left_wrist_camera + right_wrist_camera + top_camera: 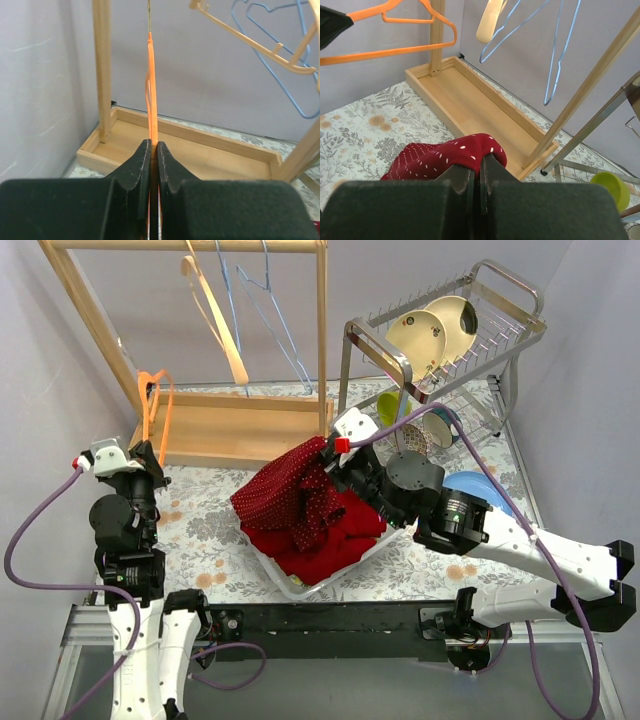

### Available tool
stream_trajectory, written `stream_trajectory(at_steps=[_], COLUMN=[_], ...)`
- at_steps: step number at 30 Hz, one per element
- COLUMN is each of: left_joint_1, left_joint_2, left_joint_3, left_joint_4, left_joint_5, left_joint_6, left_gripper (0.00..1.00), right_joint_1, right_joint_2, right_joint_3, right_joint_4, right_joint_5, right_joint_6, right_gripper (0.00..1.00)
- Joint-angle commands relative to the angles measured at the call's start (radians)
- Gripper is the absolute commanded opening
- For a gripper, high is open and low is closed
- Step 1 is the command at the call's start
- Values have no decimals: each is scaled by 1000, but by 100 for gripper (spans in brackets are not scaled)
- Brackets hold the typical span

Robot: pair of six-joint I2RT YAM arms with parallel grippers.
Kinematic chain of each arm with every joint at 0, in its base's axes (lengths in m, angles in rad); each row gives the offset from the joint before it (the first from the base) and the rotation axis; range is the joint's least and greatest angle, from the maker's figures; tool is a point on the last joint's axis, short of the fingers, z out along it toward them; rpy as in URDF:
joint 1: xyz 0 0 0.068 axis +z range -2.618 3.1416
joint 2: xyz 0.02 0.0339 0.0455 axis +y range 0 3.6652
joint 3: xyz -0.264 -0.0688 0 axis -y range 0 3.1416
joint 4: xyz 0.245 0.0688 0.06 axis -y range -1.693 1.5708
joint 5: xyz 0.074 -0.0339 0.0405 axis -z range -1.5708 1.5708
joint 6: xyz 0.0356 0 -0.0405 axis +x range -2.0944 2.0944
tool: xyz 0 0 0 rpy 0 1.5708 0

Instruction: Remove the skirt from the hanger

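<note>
Top external view is showing the right hand (335, 448) pinching the skirt (288, 490), with the fingers closed on a fold of the red dotted cloth. The skirt is draping from that hand down over a white bin (292, 588) of red cloth on the table (200, 530), well apart from the hanger (152, 400). The left hand (148, 452) is gripping that orange hanger, fingers clamped on its thin edge, just beside the wooden rack (240, 430).
</note>
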Motion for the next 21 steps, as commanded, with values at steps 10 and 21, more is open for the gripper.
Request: stream_trajectory(at_steps=[10, 21], left_joint_1=[-14, -17], left_joint_2=[-24, 21], left_joint_3=[-6, 23], left_joint_4=[74, 60], left_joint_5=[-101, -54], left_joint_6=[4, -25], left_gripper=[0, 0], right_joint_1=[-9, -9], right_joint_2=[-94, -359], right_joint_3=[300, 51], right_joint_4=[-121, -259], right_joint_5=[-123, -111], right_joint_6=[36, 173], right_gripper=[1, 1])
